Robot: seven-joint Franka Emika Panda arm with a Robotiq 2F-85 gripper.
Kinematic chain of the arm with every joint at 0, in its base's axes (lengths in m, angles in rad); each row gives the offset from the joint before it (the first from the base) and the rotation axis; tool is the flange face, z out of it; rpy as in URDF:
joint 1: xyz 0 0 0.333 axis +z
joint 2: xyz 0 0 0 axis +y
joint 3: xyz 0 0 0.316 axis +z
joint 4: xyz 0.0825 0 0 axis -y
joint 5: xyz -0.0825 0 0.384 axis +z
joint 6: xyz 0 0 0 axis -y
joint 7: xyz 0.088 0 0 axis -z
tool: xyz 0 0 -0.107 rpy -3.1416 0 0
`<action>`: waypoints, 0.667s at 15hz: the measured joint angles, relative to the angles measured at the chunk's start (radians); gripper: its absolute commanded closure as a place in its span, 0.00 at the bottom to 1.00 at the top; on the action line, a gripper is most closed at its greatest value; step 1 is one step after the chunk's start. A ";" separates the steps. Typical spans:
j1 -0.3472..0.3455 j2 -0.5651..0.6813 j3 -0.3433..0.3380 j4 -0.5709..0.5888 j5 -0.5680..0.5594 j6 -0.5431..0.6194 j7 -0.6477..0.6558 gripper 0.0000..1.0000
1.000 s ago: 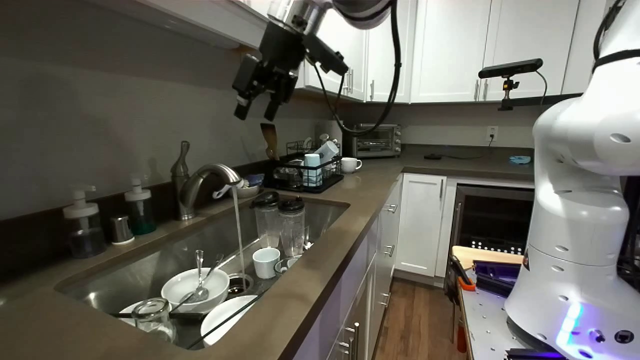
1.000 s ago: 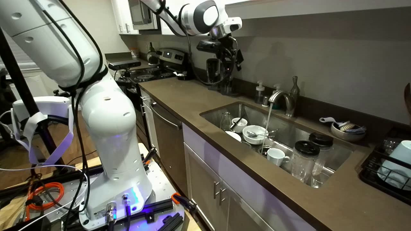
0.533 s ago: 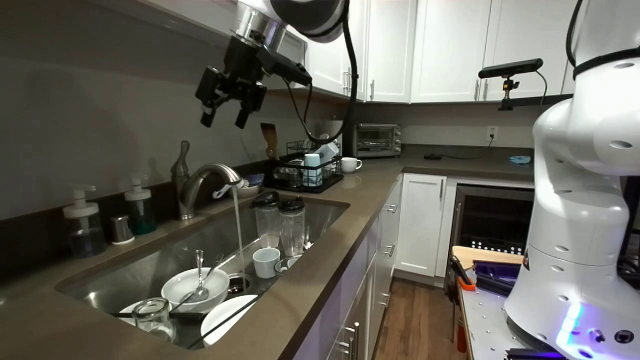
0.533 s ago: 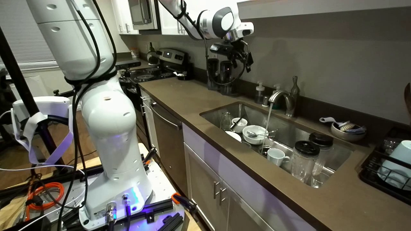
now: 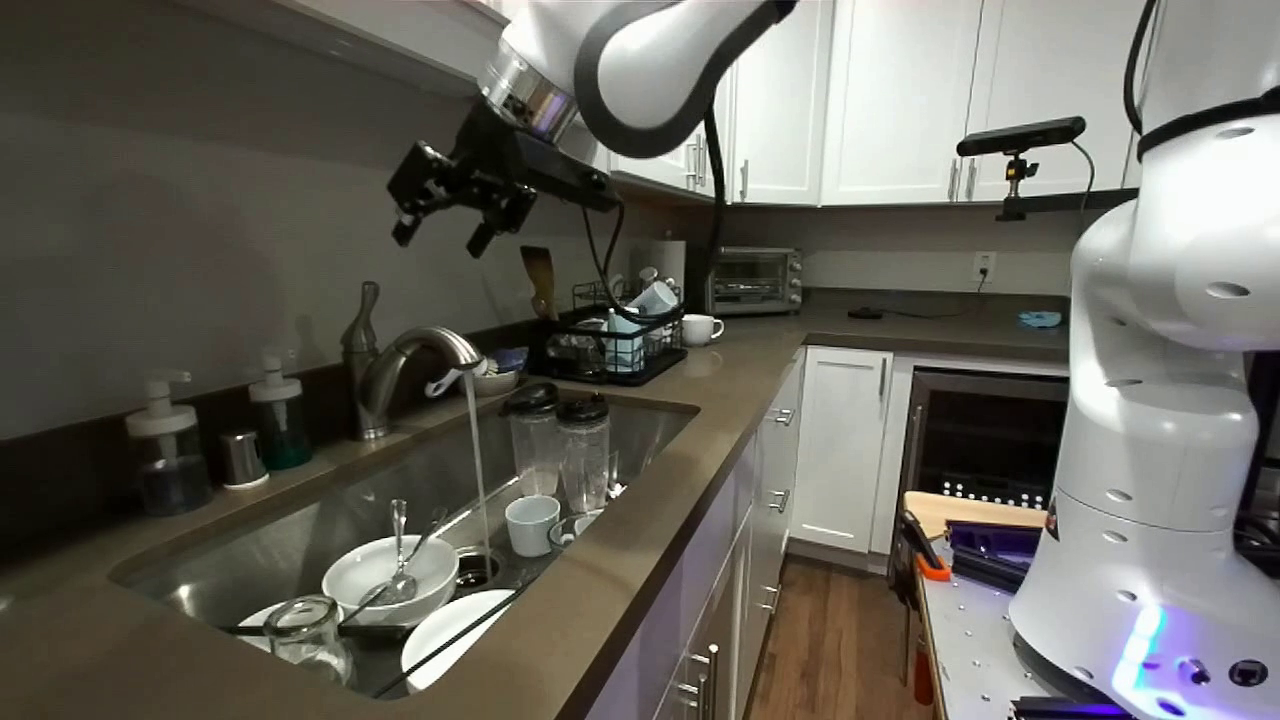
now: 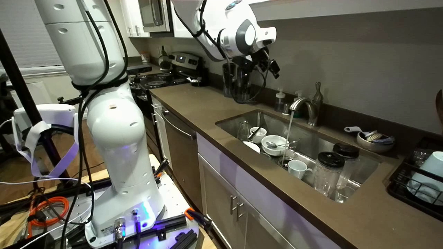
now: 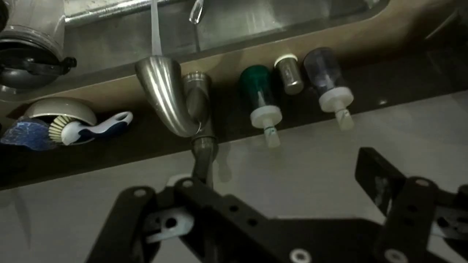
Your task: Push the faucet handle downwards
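Your gripper [image 5: 441,238] hangs in the air, its two fingers spread wide apart and angled down toward the back wall [image 5: 200,230]. You have it higher than the faucet handle [image 5: 364,312] and apart from it. That handle stands nearly upright on the body of the faucet [image 5: 373,415], just behind the curved spout [image 5: 430,340] and close to the wall; you can make it out in both exterior views. From the wrist view you look down on it, and its upper end runs out of sight behind part of the gripper.

Water [image 5: 477,450] falls from the spout in a thin stream into the sink [image 5: 250,550]. Down in there you have a white bowl [image 5: 435,590] with spoons [image 5: 398,588] in it, a white mug [image 6: 297,168] and two clear jars [image 6: 327,176] with black lids, upright and next to each other. On the ledge beside the faucet, the wrist view gives you two soap bottles [image 7: 257,87] with white pump tops and a small metal canister [image 7: 289,75] between them. On the faucet's other side you see a pale bowl [image 7: 69,106], a dish brush [image 7: 73,133] lying across it beside something blue [image 7: 29,135]. Farther along the counter [image 5: 745,370], in an exterior view, a black dish rack [image 5: 640,380] holds pale cups [image 5: 625,320], and a white teacup [image 5: 697,330] stands near it
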 measured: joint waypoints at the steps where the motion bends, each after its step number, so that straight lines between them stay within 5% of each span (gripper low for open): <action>1: -0.033 0.009 -0.001 -0.001 -0.086 0.049 0.079 0.00; 5: -0.150 0.051 -0.018 0.085 -0.399 0.109 0.330 0.00; 10: -0.127 0.211 -0.025 0.341 -0.633 0.069 0.547 0.00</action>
